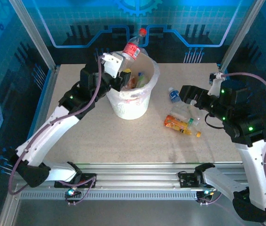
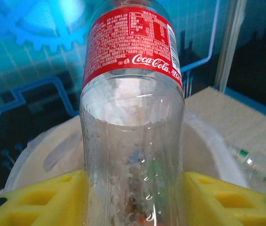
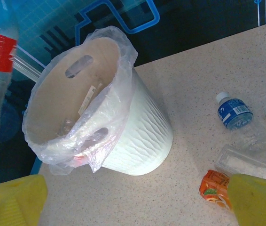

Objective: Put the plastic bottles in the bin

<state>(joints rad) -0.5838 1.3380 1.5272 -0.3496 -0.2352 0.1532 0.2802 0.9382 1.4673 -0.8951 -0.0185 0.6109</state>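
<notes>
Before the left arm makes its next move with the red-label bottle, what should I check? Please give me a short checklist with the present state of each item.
1. Left tool closed on the Coca-Cola bottle: ok, the yellow fingers clamp its lower body.
2. Bottle fully over the opening of the bin: cannot tell; seen from above, its cap end leans past the far rim.
3. Room inside the bin: ok, the contents lie below the rim.
4. Bin standing upright: ok.
5. Right tool away from the bin: ok, it is open, near the blue-label bottle and apart from the bin.
</notes>
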